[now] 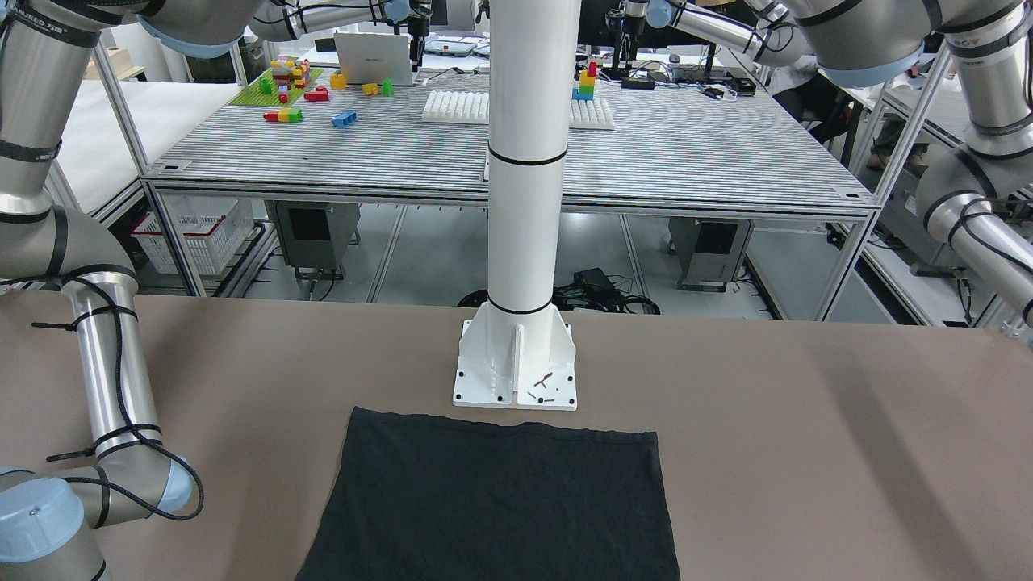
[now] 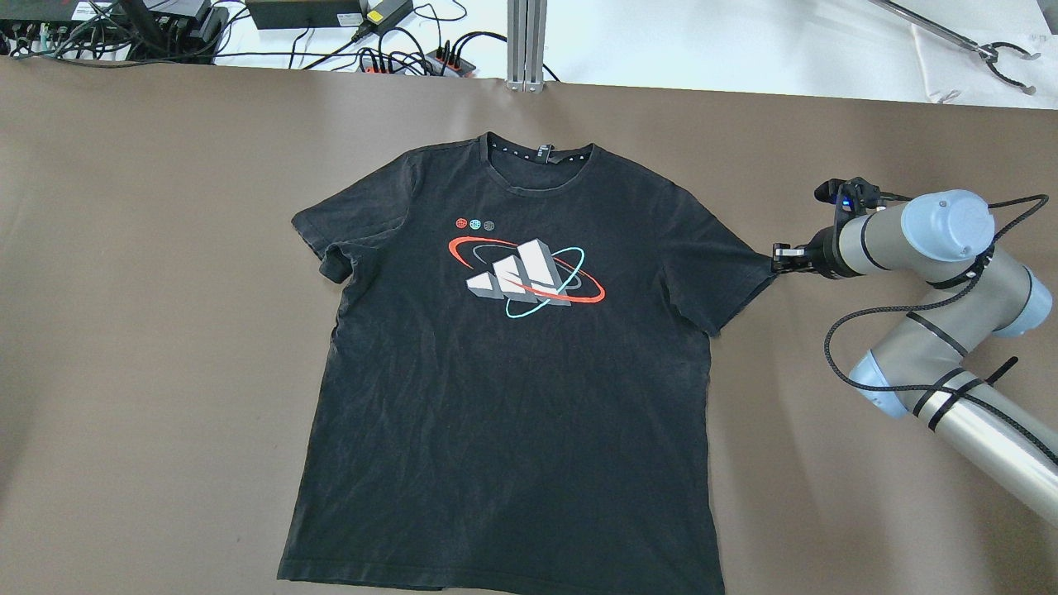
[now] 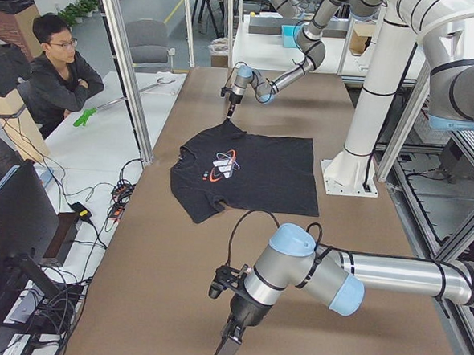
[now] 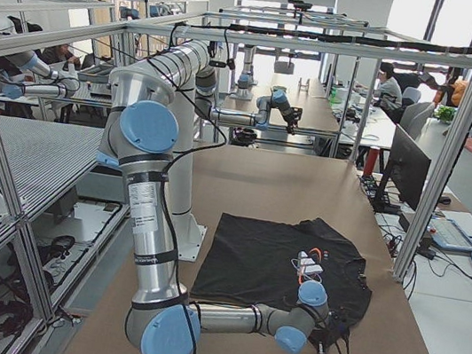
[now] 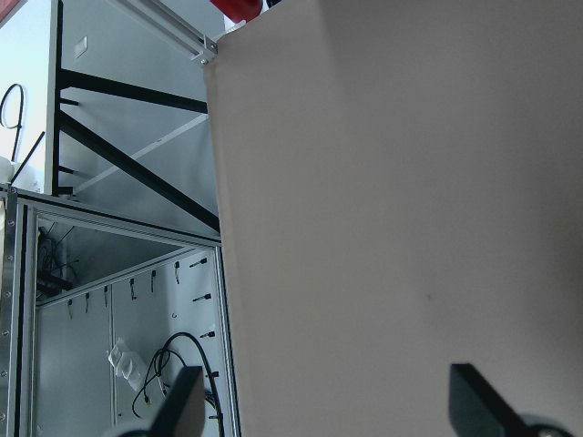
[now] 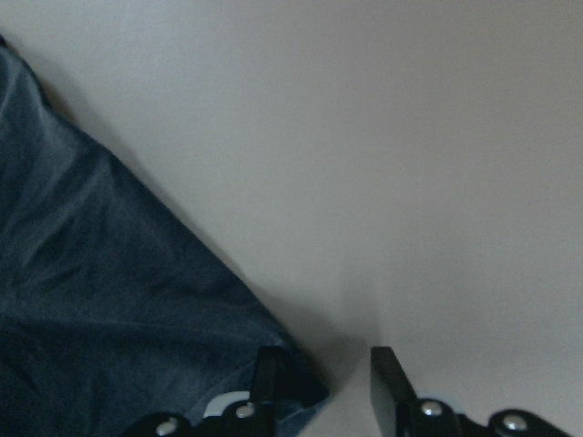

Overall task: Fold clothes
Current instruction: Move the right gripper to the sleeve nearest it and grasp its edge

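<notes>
T-shirt (image 2: 512, 397) spread flat, print up, mid-bench (image 2: 124, 330); good starting lay for first fold. Your right end effector (image 2: 781, 258) low at sleeve tip, fingers apart, hem corner by one finger. Likely lining up pinch. Left end effector (image 5: 328, 382) parted, empty, over bench edge, well clear of shirt.

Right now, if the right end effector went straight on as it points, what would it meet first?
Probably the sleeve corner of the T-shirt, under one finger of the right end effector; the other is over bare table.
</notes>
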Robot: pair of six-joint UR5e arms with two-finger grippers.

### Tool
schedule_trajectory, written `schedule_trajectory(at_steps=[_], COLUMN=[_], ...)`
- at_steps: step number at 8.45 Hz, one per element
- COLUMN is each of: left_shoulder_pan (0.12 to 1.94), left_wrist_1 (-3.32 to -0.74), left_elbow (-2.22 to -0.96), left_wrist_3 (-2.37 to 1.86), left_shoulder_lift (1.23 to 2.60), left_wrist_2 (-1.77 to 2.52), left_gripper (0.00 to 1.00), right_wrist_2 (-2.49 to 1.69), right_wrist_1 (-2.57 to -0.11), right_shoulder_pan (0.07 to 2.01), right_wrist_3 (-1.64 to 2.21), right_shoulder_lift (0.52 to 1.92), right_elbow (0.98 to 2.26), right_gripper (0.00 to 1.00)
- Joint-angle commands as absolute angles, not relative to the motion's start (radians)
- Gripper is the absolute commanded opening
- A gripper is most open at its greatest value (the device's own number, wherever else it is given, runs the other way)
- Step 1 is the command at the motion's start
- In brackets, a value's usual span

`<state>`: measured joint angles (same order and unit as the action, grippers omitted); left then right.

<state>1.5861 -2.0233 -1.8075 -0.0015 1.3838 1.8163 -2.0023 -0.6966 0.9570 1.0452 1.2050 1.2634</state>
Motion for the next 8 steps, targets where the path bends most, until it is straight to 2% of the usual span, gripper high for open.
schedule_trajectory(at_steps=[1, 3, 5, 6, 8], left_shoulder_pan=[1.586, 1.586, 1.588, 1.588, 1.586], left_wrist_1=[-2.023, -2.022, -2.025, -2.025, -2.025], left_elbow=[-1.807, -1.805, -1.805, -1.807, -1.807], left_wrist_3=[-0.008, -0.018, -0.018, -0.017, -0.018], left_shoulder_lift=[1.379, 1.379, 1.374, 1.373, 1.370], left_wrist_2=[1.816, 1.816, 1.816, 1.816, 1.818], left_gripper=[0.94, 0.94, 0.94, 0.94, 0.94], right_wrist_2=[-2.006, -2.002, -1.909, -1.882, -1.868], right_wrist_1=[-0.719, -0.790, -0.958, -0.968, -0.965], right_shoulder_pan=[0.954, 0.899, 0.859, 0.844, 0.836], right_wrist_3=[1.136, 1.227, 1.269, 1.269, 1.270], right_shoulder_lift=[1.168, 1.087, 0.955, 0.909, 0.885], right_elbow=[1.340, 1.385, 1.367, 1.311, 1.285], right_gripper=[0.00, 0.00, 0.00, 0.00, 0.00])
